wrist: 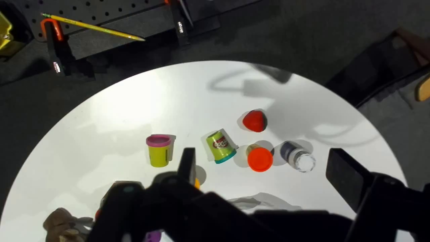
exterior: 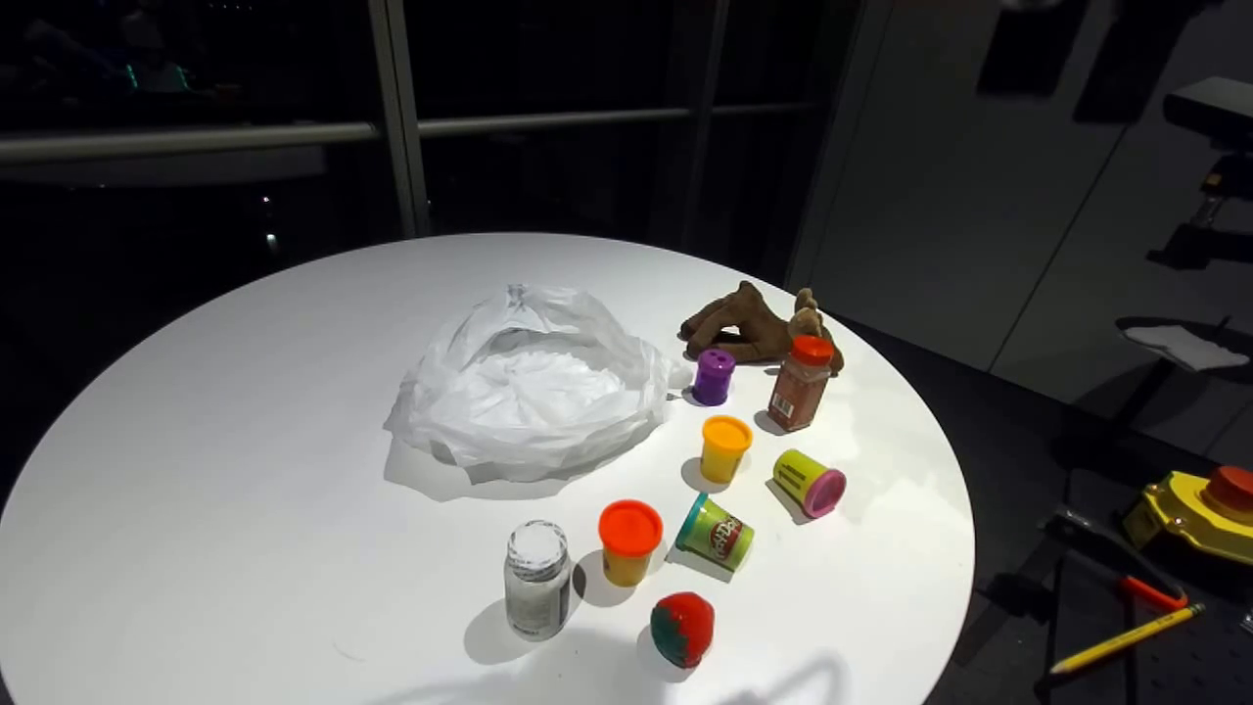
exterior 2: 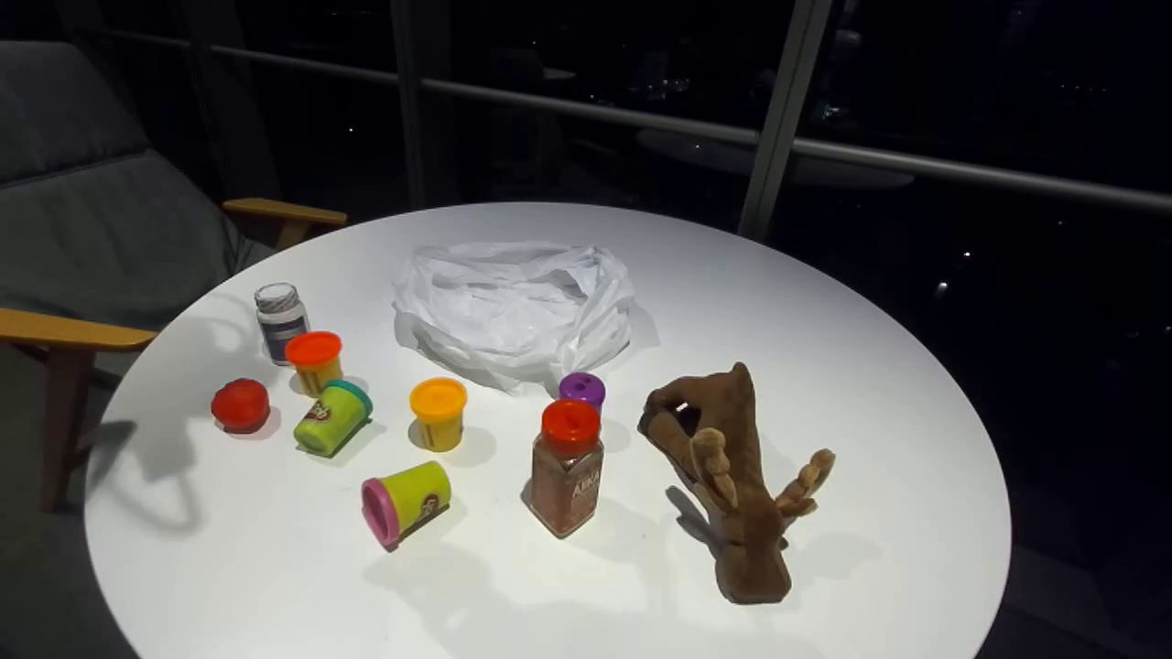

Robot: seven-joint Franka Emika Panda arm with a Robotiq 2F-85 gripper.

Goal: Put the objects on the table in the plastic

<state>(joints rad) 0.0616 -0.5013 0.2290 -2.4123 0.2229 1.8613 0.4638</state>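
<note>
On the white round table [exterior: 245, 392], the plastic [exterior: 533, 401] is a crumpled white bag with its mouth spread upward. Around it, in both exterior views, stand a white-grey jar [exterior 2: 282, 325], a red-lidded can [exterior 2: 316, 361], an orange can [exterior 2: 439, 416], a purple shaker [exterior: 714, 379] and a red-capped spice jar [exterior 2: 568, 476]. Two green cans lie tipped over, with teal [exterior: 716, 534] and pink [exterior: 809, 483] lids. A red strawberry [exterior: 682, 630] and brown plush toy [exterior 2: 742, 476] rest there too. High above, my gripper [wrist: 263, 163] is open and holds nothing; it hides most of the bag in the wrist view.
The table's edge curves across the wrist view, with dark floor beyond. A yellow pencil [exterior: 1126, 638] and a yellow box with a red button [exterior: 1214, 509] sit off the table. A grey chair [exterior 2: 101, 201] with wooden arms stands close to the table.
</note>
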